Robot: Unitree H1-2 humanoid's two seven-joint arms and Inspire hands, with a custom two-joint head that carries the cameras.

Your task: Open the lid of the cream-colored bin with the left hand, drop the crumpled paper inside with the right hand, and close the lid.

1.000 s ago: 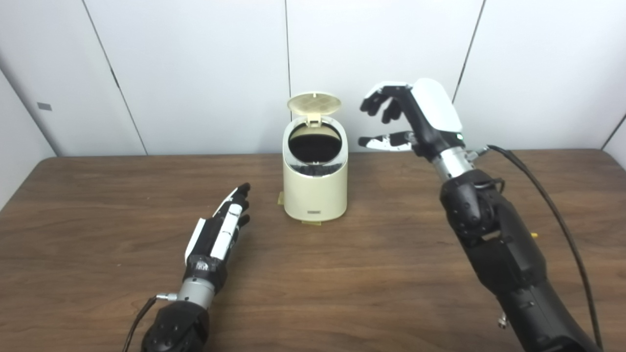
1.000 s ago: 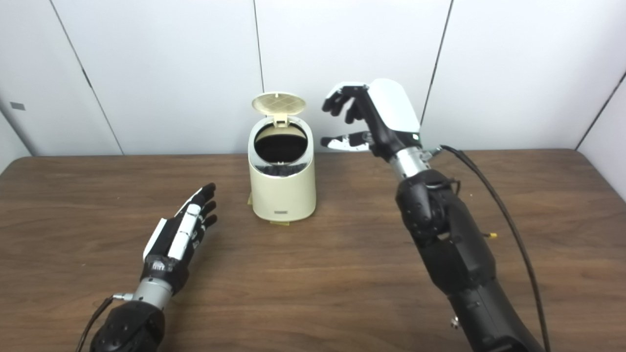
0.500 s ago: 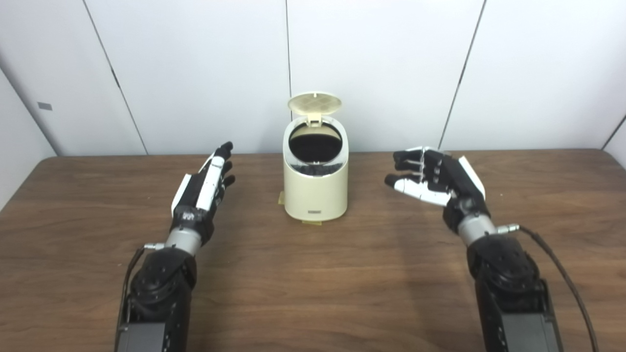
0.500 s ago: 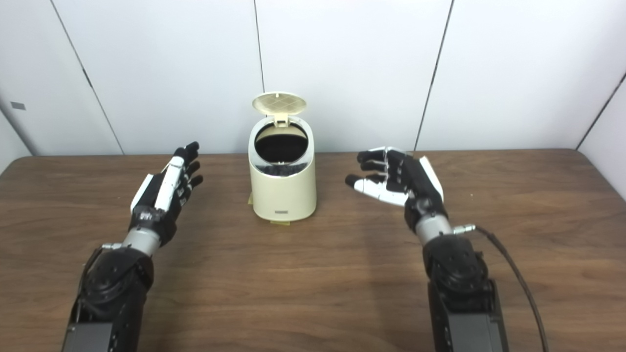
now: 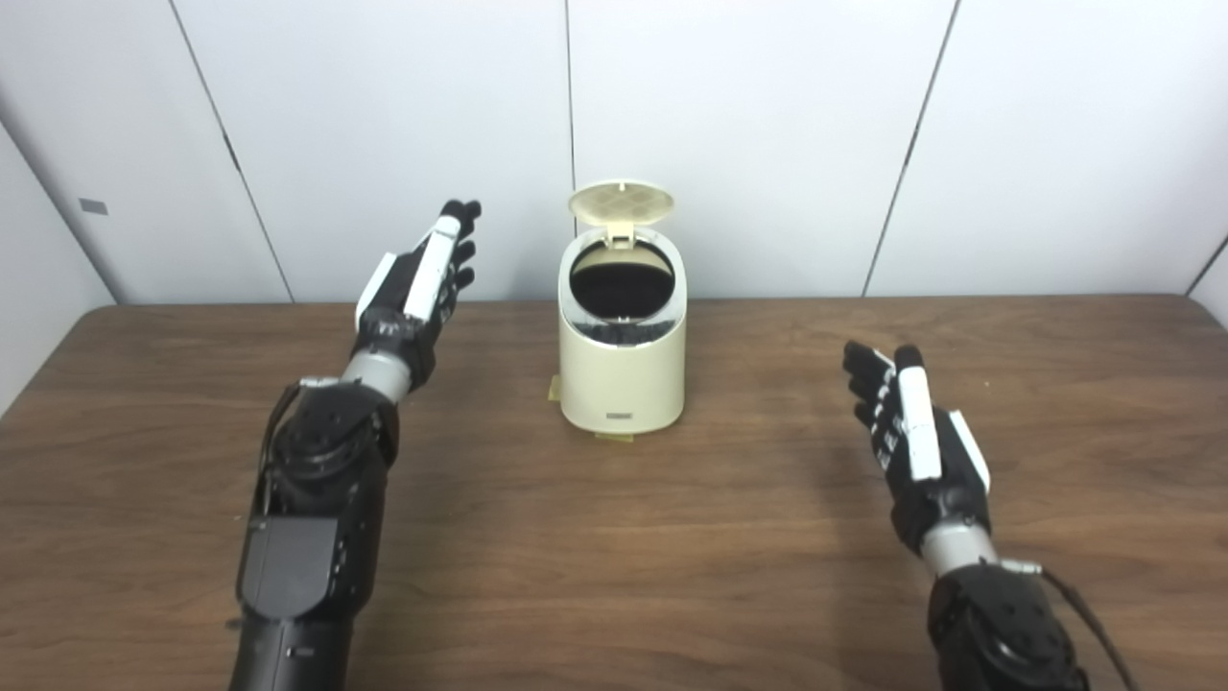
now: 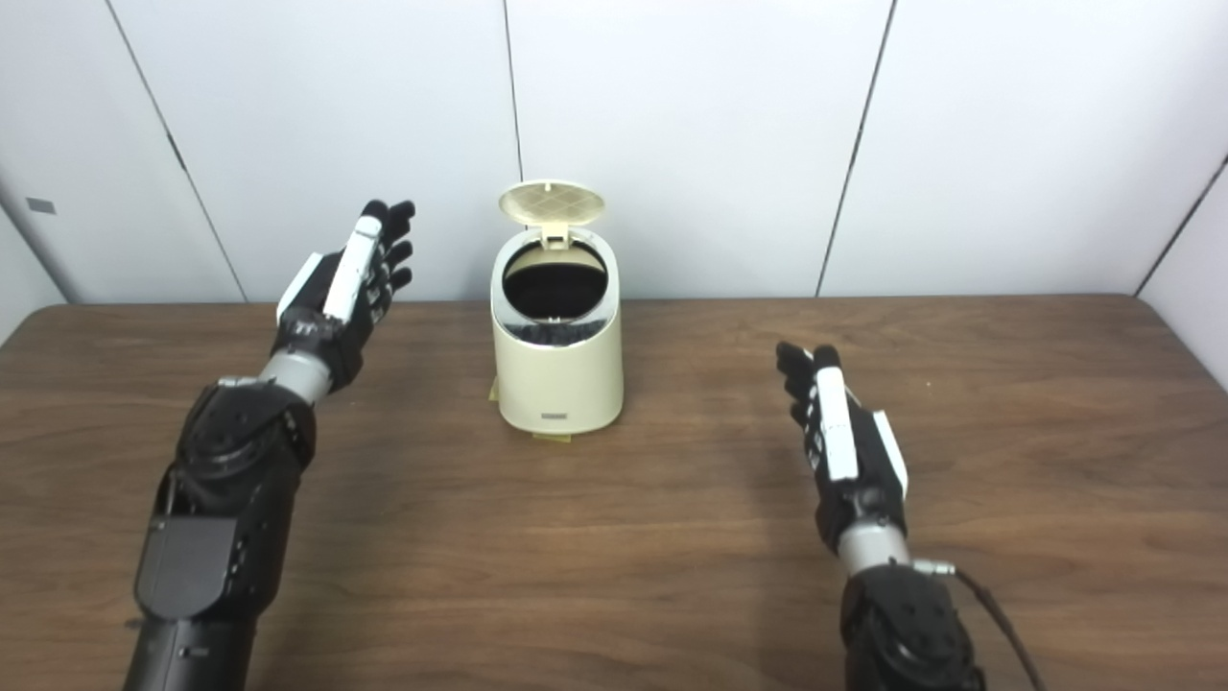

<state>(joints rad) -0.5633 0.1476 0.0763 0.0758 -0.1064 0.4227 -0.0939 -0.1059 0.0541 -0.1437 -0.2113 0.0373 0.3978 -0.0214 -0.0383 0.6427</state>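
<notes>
The cream-colored bin stands at the back middle of the wooden table. Its round lid is tipped up and back, and the dark inside shows through the mouth. No crumpled paper is visible anywhere. My left hand is raised to the left of the bin, at about lid height, open with fingers stretched out and holding nothing. My right hand is low over the table to the right of the bin, also open with straight fingers and empty.
White wall panels rise right behind the bin. A small tan tab pokes out under the bin's base. A black cable trails from my right wrist.
My left hand rose from low on the table up toward the lid's height. My right hand came down from beside the bin's mouth and pulled back toward me, its fingers straightening.
</notes>
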